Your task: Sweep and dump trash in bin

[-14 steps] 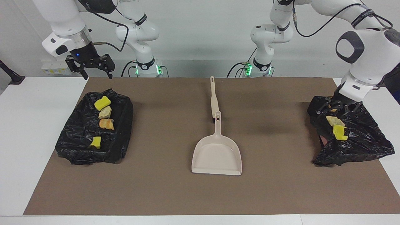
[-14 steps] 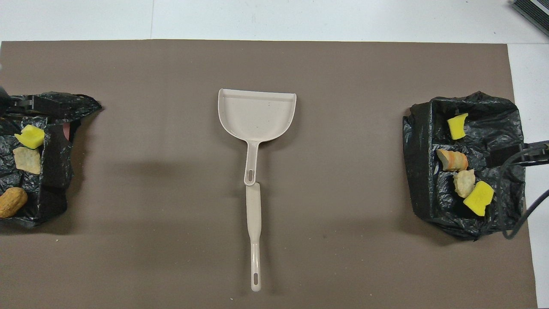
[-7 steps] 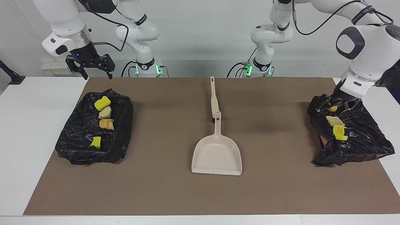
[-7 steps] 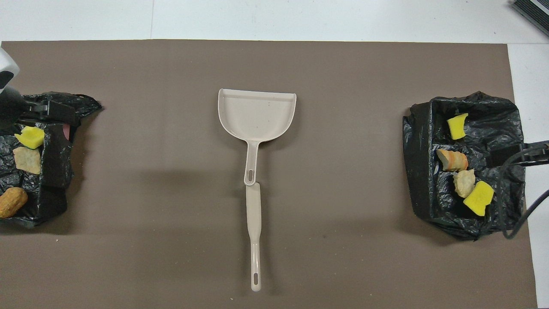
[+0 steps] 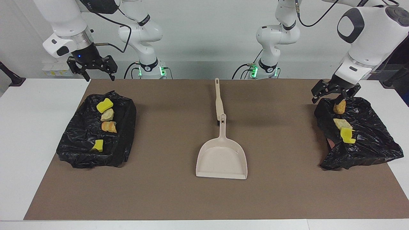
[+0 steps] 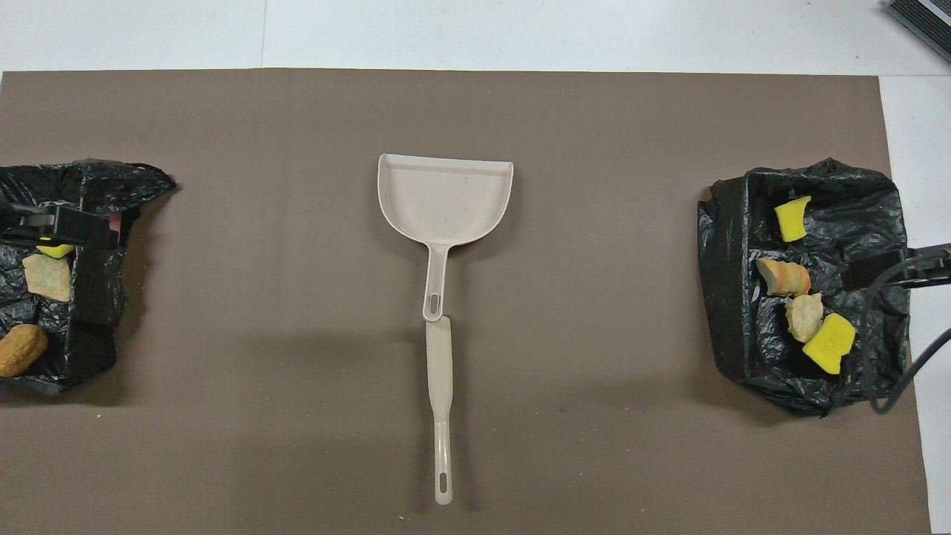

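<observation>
Tan lump (image 5: 339,107) sits far below and to the side of left gripper's (image 5: 336,94) spread jaws — apart.

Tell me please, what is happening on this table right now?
Nothing is held. The left gripper hangs open over the black bag-lined bin at the left arm's end, high above and to the side of a tan lump lying in it with two other chunks. The right gripper waits open in the air near the other bin, which holds four chunks. The beige dustpan and its brush handle lie untouched mid-table.
</observation>
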